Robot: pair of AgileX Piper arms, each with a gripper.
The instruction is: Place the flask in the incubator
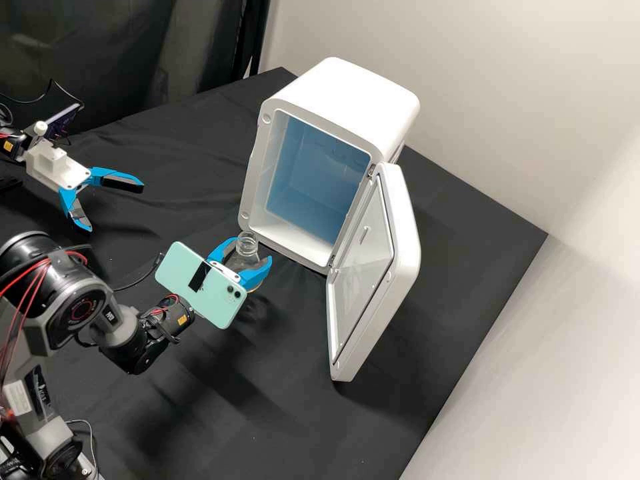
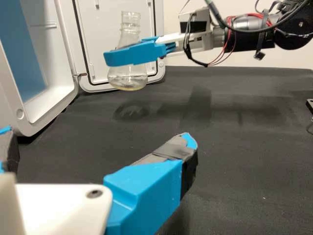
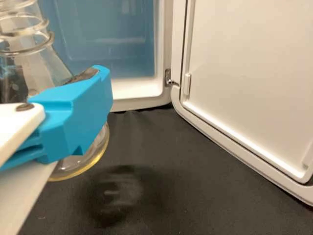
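heads up, the right claw (image 1: 245, 261) pinches the glass flask (image 1: 247, 245) just outside the incubator (image 1: 347, 107), probably low enough to clip its bottom lip.

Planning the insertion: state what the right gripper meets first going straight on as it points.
Likely the lower front rim of the incubator, or the open chamber just above it. The right gripper, shut on the flask, faces that opening; rim clearance is unclear.
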